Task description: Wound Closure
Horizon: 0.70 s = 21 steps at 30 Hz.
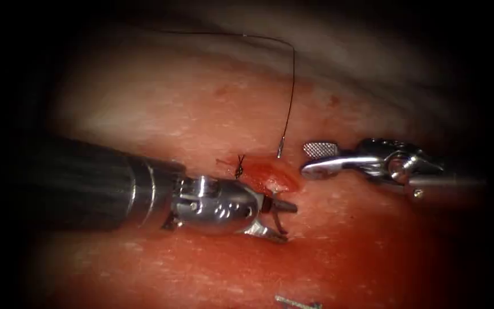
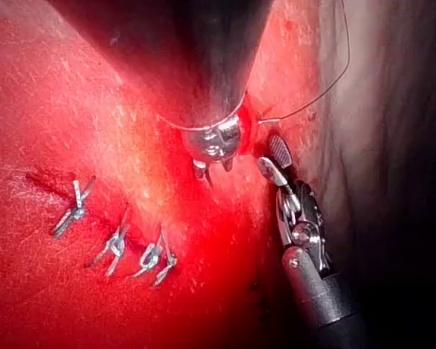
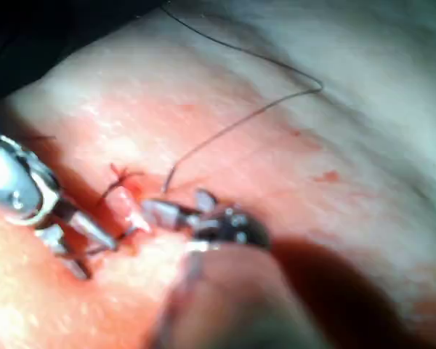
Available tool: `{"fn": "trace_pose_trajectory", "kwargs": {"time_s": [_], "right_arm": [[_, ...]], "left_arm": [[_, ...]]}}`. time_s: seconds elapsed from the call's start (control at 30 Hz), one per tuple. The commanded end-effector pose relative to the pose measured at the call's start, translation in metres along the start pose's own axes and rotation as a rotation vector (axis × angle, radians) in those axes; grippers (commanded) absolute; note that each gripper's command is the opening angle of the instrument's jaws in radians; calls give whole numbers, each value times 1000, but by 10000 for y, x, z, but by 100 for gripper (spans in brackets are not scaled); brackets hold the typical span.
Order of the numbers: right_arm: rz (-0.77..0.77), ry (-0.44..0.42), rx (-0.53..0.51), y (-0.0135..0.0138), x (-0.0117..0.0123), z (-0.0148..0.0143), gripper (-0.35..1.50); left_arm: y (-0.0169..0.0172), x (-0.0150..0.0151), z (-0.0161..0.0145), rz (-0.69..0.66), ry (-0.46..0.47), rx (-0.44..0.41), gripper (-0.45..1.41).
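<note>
The tissue (image 1: 144,109) is soft, wet and slippery. The left pincer (image 1: 287,223) gapes wide at the near side of the cut (image 1: 273,178). The right pincer (image 1: 306,160) gapes wide on its right. Both hold nothing. The floppy thread (image 1: 291,86) dips in by the cut. The stiff needle (image 1: 280,150) seems mostly buried there, so I would grab its bare end.

Tissue (image 1: 161,109) is lying pale pink, wet with red fluid (image 1: 338,252). The cut (image 1: 270,174) is gaping raw and red between my tools. Needle's swaged end (image 1: 280,150) is standing out of the cut's upper edge; the rest is hidden. Dark thread (image 1: 290,86) is arching up and leftward. A knotted stitch (image 1: 239,167) is sitting just left.
</note>
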Motion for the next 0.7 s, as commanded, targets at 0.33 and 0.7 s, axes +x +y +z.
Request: {"fn": "trace_pose_trajectory", "kwargs": {"time_s": [0.33,0.7], "right_arm": [[-1,-2,1,-5,-7,6,115],[1,8,7,-15,-16,3,130]], "left_arm": [[7,6,-14,-378,82,-9,-35],[21,80,-76,-585,381,-312,-35]]}}
